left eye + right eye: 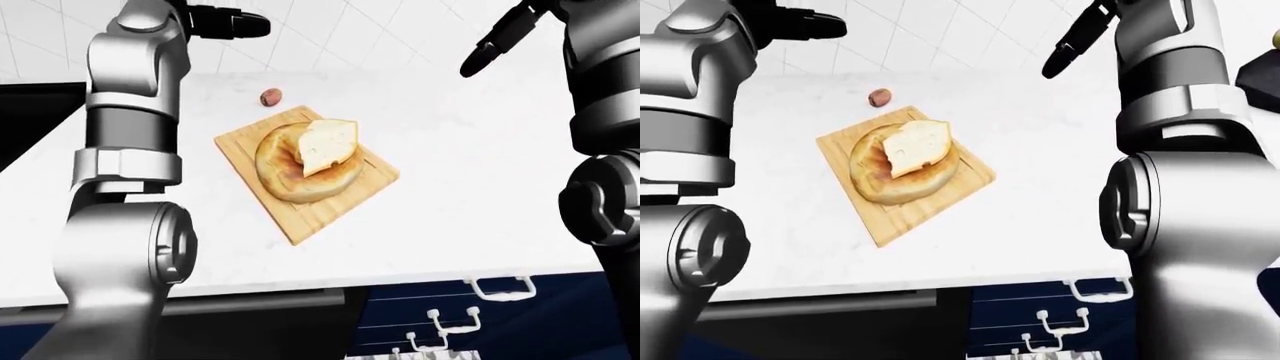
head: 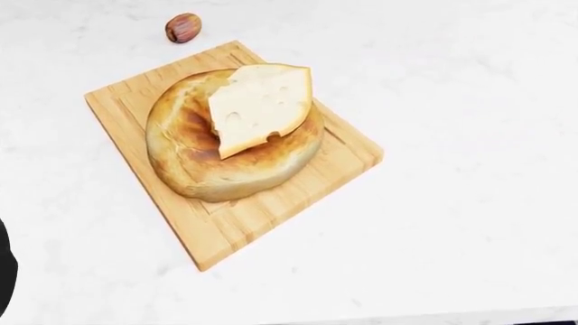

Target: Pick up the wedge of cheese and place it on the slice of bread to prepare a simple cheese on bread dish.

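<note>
The pale yellow wedge of cheese [image 2: 262,105] lies on top of the round browned slice of bread [image 2: 194,152]. The bread rests on a wooden cutting board [image 2: 225,230] on the white counter [image 2: 452,237]. My left hand [image 1: 235,24] is raised high above the counter at the top left of the left-eye view, its fingers extended and empty. My right hand [image 1: 490,49] is raised at the top right, its fingers also extended and empty. Both hands are well away from the cheese.
A small brown nut [image 2: 182,28] lies on the counter just beyond the board's far corner. A dark recess [image 1: 30,112] sits at the counter's left. Blue drawers with white handles [image 1: 495,285] stand below the counter edge. A tiled wall rises behind.
</note>
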